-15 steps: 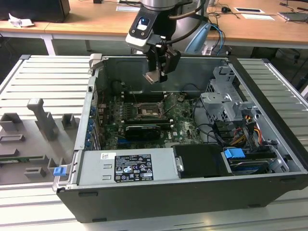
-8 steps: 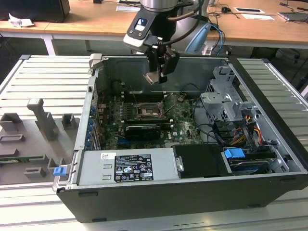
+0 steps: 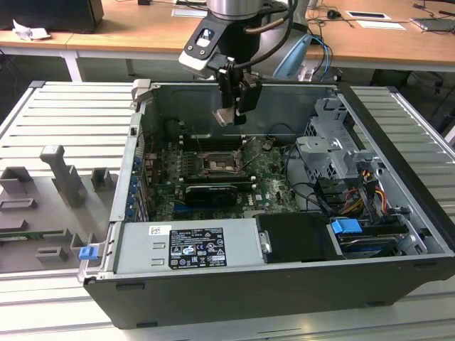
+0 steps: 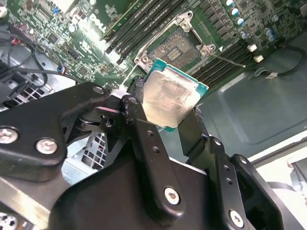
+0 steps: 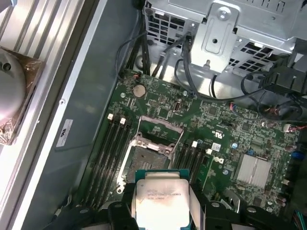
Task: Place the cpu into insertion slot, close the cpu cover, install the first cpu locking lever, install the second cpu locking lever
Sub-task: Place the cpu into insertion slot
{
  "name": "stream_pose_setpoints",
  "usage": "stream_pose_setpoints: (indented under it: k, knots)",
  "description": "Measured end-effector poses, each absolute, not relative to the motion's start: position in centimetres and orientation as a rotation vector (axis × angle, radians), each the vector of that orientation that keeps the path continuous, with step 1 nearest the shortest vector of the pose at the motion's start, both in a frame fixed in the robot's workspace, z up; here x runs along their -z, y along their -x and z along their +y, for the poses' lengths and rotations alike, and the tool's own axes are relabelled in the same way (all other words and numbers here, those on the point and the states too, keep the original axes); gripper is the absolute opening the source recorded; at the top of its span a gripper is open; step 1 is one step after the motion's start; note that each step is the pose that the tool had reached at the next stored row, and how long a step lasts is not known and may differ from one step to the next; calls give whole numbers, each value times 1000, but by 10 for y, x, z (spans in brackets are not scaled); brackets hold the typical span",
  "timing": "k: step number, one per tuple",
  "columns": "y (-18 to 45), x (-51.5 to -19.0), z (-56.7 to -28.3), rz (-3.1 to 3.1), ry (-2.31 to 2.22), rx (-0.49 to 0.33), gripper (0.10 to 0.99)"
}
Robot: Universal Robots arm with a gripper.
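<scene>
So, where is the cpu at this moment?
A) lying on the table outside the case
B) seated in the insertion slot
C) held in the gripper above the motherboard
C: the gripper is shut on the cpu, clear of the insertion slot, which lies empty.

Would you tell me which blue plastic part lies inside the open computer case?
The larger blue plastic tab on the exterior view's right; the smaller blue plastic clip sits on the outer corner of the black computer case.

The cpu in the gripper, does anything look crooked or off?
Slightly. In the exterior view the cpu looks tilted in the gripper, not level with the motherboard, hanging above the open insertion slot. No damage shows.
</scene>
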State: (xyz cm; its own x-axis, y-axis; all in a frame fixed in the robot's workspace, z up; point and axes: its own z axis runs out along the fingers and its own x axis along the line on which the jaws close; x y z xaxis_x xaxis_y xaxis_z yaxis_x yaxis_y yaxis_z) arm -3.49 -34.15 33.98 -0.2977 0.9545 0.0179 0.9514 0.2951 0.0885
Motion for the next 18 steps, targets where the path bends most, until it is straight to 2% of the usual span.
stream_pose_setpoints:
  k: [18]
  knots:
    - [35,-332,-342,2417,-1938,-124,533]
